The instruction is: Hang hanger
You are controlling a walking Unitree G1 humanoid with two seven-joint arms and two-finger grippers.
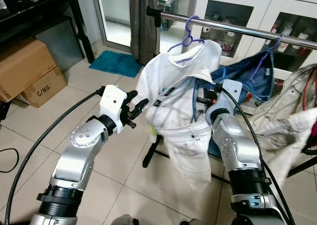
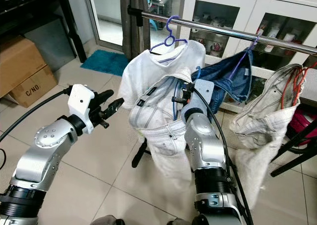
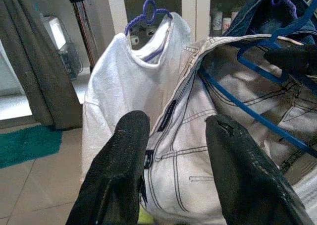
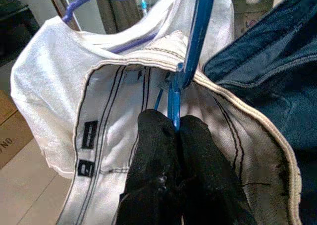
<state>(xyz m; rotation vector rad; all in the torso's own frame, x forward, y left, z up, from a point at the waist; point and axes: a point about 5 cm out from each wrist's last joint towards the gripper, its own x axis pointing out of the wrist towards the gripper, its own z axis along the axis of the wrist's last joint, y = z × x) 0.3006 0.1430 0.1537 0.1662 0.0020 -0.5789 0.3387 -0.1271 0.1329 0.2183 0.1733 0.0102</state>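
Note:
My right gripper is shut on the upper part of a blue hanger that carries white jeans. It holds them just below the metal rail; I cannot see the hanger's hook. On the rail hang a purple hanger with a white T-shirt and a second purple hanger with a blue denim garment. My left gripper stands open just left of the jeans, its fingers pointing at them with nothing between.
A beige garment hangs at the right end of the rail. Behind it stands a white cabinet with glass doors. Cardboard boxes, a teal mat and a dark curtain lie to the left and behind.

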